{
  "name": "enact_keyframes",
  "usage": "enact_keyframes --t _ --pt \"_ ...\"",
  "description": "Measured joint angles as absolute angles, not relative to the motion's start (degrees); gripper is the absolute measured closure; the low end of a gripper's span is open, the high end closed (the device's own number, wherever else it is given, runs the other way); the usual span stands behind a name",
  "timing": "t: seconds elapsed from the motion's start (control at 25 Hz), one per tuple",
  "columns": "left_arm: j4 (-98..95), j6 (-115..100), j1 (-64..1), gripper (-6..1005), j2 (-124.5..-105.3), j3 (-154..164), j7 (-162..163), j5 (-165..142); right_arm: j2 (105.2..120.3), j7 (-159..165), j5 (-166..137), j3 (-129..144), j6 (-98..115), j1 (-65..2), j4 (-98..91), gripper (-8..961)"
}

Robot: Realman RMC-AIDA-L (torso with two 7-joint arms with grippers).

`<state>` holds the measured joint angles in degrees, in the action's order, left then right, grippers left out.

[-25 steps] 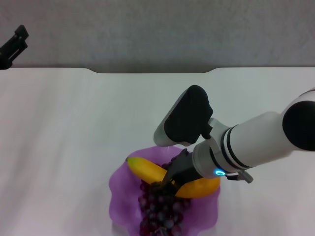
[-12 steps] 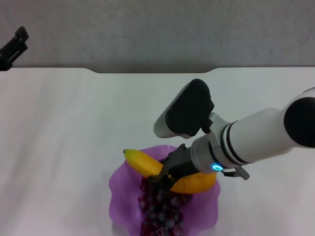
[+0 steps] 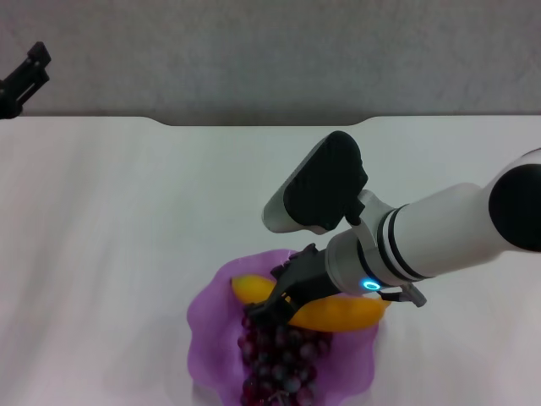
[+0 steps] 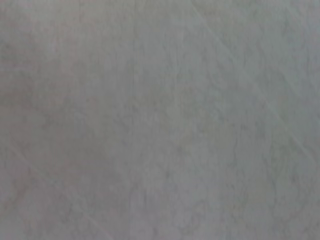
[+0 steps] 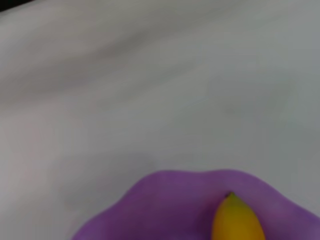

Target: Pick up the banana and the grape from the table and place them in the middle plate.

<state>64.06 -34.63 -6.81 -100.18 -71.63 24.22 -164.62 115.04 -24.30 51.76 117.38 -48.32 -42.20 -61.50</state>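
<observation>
The banana [image 3: 338,313] lay across the middle plate [image 3: 207,334], long axis running roughly left-right in the head view, one end toward the plate's left-far part and the other out past the rim on the robot's right. It sat directly under the right gripper [image 3: 275,304], so the thing and the tool were at the same spot, no offset to close. The grape [image 3: 279,355] bunch was in the plate too, on the near side of the banana and touching it, long axis running toward the robot.

Right arm was the only one near (the left gripper [image 3: 21,80] was parked well apart, at the far left edge by the wall, finger state not readable). The right forearm came in from the robot's right, angled down and leftward, wrist low over the plate. The dark fingers [image 3: 287,279] straddled the banana's middle and were opening to release it, though whether the fruit's weight was already on the plate I couldn't tell.

Right wrist view showed the banana's pointed tip [image 5: 237,220] over the purple dish [image 5: 165,205], with white table [image 5: 150,75] beyond. Left wrist view: blank pale surface only.

Judged: both fruits were in the plate, though the banana's right end stuck out past the rim, so the next step would be finishing the release and lifting clear, straight up to avoid dragging the grapes.
</observation>
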Motion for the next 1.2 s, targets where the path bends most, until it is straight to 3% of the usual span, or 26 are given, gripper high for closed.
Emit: enact_keyframes --t 0.24,1.2 --pt "64.07 -34.63 -6.55 181 -100.19 -71.64 24.12 -164.62 114.81 -25.33 51.59 116.86 -44.87 -39.89 -65.99 245" --pt "65.55 -32.28 -6.53 181 -100.96 -69.59 18.39 -164.62 114.94 -35.26 51.94 93.13 -12.28 -13.48 -71.52 242"
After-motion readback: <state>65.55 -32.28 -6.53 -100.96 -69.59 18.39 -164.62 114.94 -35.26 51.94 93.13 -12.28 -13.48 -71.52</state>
